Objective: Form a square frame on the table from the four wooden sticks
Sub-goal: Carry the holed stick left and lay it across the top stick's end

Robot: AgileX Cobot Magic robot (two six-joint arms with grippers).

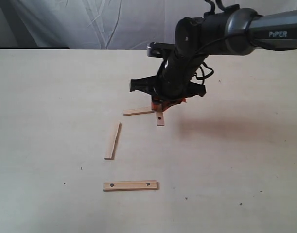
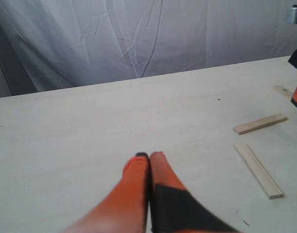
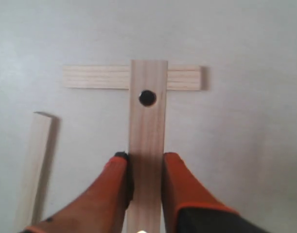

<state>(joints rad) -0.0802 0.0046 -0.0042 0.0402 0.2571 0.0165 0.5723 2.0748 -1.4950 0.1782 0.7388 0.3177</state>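
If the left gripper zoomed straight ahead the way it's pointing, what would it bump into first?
Likely nothing on the table. The left gripper points over bare table, with the sticks off to one side. The white curtain behind would probably come first, though depth is unclear.

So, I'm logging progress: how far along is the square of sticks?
No square yet. In hand: the right pincer grips a first stick, its holed end crossing the second stick. To do: the third stick and fourth stick lie apart, unplaced. The left pincer is shut, empty.
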